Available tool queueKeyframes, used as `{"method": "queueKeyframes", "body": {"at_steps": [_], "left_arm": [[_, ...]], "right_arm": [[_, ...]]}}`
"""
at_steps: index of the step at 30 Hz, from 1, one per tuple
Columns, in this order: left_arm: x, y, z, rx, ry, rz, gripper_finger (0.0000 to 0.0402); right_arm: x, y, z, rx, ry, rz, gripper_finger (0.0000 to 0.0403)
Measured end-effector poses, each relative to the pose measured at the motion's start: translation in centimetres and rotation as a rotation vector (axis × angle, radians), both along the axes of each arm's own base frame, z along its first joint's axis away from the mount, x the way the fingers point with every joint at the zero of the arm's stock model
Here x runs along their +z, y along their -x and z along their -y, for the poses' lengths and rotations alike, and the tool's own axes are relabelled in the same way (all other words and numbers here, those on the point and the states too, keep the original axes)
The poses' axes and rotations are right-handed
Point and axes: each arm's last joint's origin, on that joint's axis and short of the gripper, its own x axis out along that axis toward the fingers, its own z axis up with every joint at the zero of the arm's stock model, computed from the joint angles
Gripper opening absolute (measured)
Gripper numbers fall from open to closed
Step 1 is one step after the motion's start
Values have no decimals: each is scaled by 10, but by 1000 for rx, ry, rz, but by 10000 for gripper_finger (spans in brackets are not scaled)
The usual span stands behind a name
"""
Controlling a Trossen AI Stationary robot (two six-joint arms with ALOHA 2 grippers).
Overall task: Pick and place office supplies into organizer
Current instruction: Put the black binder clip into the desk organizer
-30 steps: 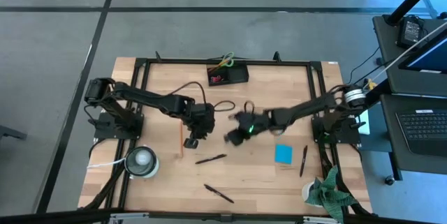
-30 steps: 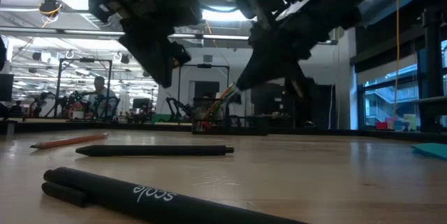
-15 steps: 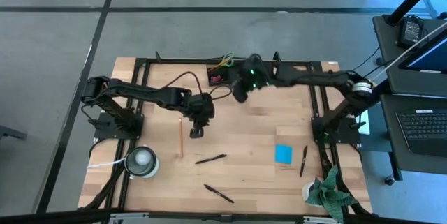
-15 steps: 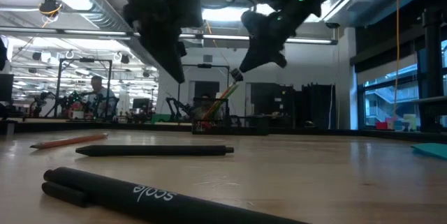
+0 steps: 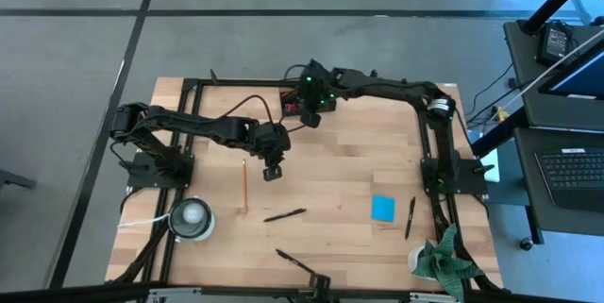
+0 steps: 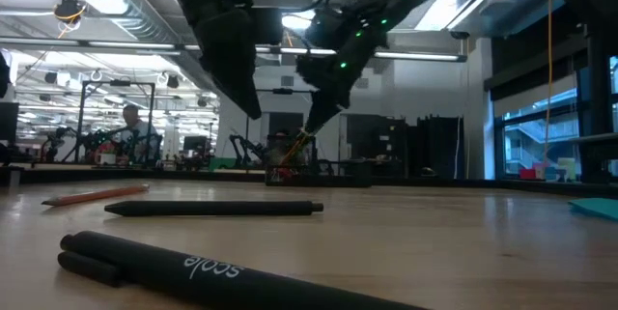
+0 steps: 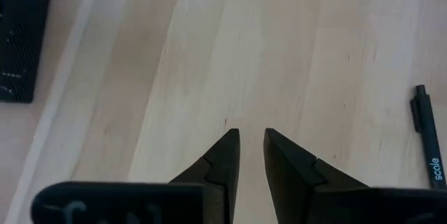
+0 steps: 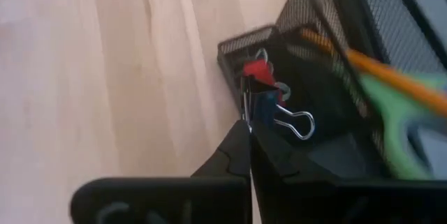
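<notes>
Right gripper (image 8: 249,123) pinched on a binder clip (image 8: 265,105) just above the mesh organizer (image 8: 293,25) at the far table edge: lower it over the small compartment before releasing; left gripper (image 7: 251,137), slightly parted and empty, waits mid-table.

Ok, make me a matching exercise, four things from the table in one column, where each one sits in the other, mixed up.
Things:
1. scissors
2. note pad
3. pencil
4. right gripper

Places:
A. lying on the table beside the white roll
B. over the organizer's end
C. flat on the table near the right arm's base
D. standing in the organizer

Pairs: 1-D, 2-C, 3-A, 4-B
</notes>
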Motion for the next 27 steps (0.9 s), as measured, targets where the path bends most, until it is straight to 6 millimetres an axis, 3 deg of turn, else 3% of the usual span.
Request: {"method": "queueKeyframes", "body": {"at_steps": [5,11,27], "left_arm": [[0,0,0,26,14,-3,61],[0,1,0,47,18,-3,61],[0,1,0,69,10,-2,61]], "right_arm": [[-10,-16,11,20,60,-48,2],[-32,-21,22,23,42,-139,2],[-35,-20,26,24,63,-154,11]]}}
